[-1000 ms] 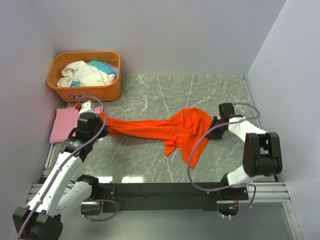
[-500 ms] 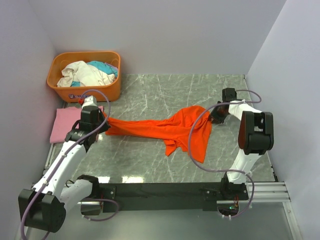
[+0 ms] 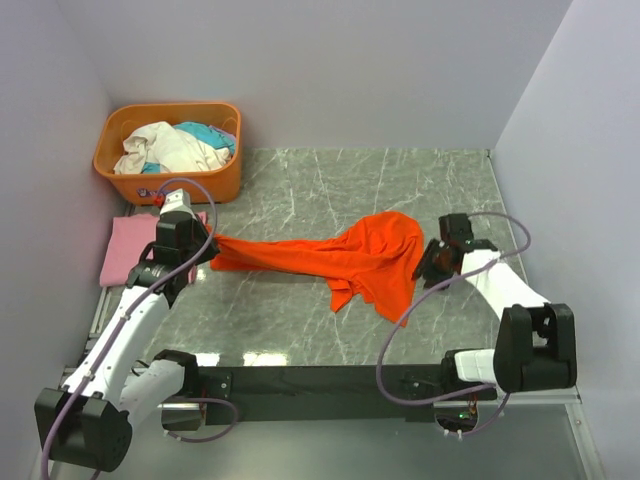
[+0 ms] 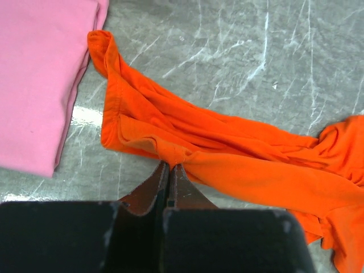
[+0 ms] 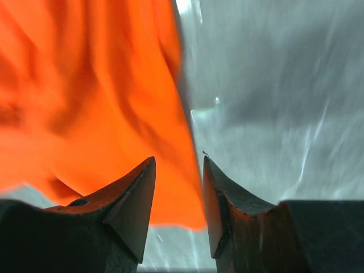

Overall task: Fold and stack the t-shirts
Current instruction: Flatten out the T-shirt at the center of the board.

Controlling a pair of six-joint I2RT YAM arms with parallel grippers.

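The orange-red t-shirt [image 3: 340, 260] lies stretched and rumpled across the marble table, from the left arm to the right arm. My left gripper [image 3: 212, 247] is shut on its left end; the left wrist view shows the jaws pinching the cloth [image 4: 227, 153] at the tips [image 4: 170, 166]. My right gripper [image 3: 427, 264] is open at the shirt's right edge; in the right wrist view the orange cloth [image 5: 102, 102] lies past the spread jaws [image 5: 179, 162], not gripped. The pink t-shirt [image 3: 128, 248] lies folded flat at the left edge, also in the left wrist view [image 4: 34, 74].
An orange plastic basket [image 3: 170, 175] with white and teal clothes stands at the back left. Grey walls close the back and both sides. Bare marble [image 3: 400, 180] lies behind the shirt, and more [image 3: 260, 320] in front of it.
The right arm swung its gripper away and back again beside the shirt's right edge. The shirt's right flap shifted slightly. The left gripper keeps its hold, almost unmoved.
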